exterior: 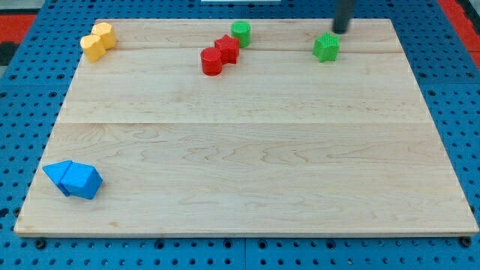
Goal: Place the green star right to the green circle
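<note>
We start at the view's left, where two blue blocks [73,180] lie pressed together near the counter's [247,165] 8 o'clock corner; their exact shapes are hard to read, one looking wedge-like. Up toward 10 o'clock, two yellow blocks [98,41] sit touching each other close to the top edge.

Moving right, we find two red blocks [220,55] touching one another just left of 12 o'clock, and the green circle [241,32] stands right at their 1 o'clock side, very near or touching the upper red one.

Farther right, toward 1 o'clock on the counter, the green star [326,47] sits alone, well apart from the green circle and slightly lower in the view than it.

Our rod comes down from the view's top edge, and my tip [341,30] rests just beside the green star at its 1 o'clock side, near it; we cannot tell whether they touch. We carry no gripper, so nothing opens, closes or holds anything here.
</note>
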Action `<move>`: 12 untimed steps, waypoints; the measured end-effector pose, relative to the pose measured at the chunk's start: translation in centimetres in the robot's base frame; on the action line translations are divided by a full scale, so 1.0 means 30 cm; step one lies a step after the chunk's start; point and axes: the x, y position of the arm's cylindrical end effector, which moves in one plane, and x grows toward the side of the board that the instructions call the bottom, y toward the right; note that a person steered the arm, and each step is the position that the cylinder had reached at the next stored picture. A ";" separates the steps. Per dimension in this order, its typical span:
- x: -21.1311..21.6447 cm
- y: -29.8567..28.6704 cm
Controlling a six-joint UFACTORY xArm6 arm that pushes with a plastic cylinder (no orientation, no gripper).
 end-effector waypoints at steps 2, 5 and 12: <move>0.181 -0.153; 0.176 -0.193; 0.000 -0.476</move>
